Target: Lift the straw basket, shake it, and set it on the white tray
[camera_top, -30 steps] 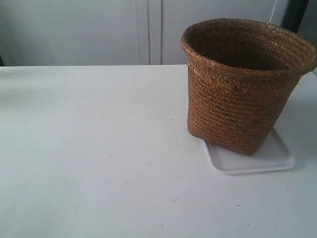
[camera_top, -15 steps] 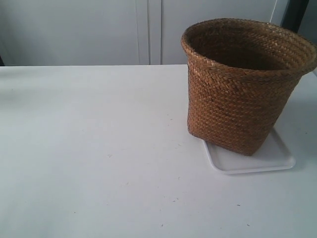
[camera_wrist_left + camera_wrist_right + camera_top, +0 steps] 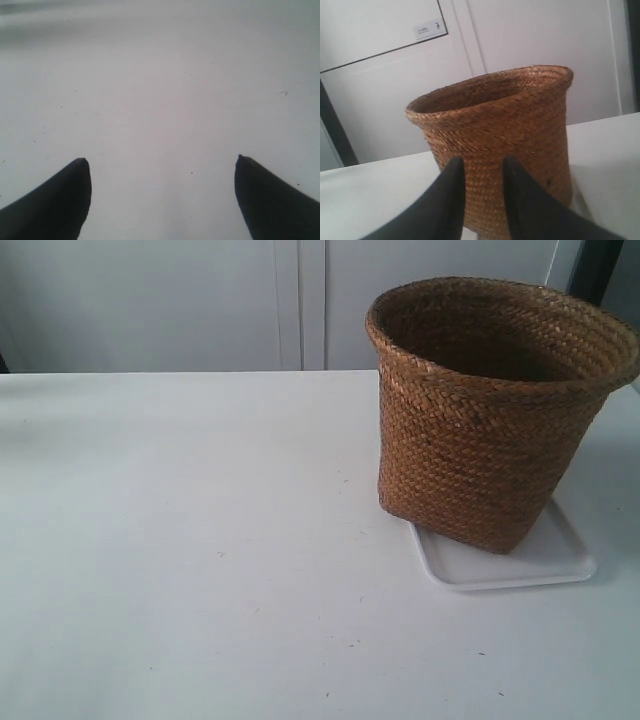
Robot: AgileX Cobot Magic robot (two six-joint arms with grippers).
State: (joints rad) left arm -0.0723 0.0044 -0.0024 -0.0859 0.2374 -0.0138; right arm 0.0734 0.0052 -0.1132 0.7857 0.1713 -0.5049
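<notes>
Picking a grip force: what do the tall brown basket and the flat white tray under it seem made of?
The tall round brown woven basket looks like braided straw or similar plant fibre: plaited rows, rough matte surface, thick braided rim. The flat white rectangular tray is probably plastic: smooth, uniform, rounded corners, low raised rim; enamelled metal cannot be excluded.

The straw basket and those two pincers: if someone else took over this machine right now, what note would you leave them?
Left pincer: open and empty, over the bare table.
Right pincer: slightly open and empty, pointing at the straw basket without gripping it.
Basket: upright on the white tray, toward the tray's far corner at the exterior view's left. Its base seems to overlap that edge.
Done: the basket is set on the tray and released.
Left: probably nothing. The pictures don't show the lift or shake. Perhaps check that the basket sits fully on the tray.
</notes>
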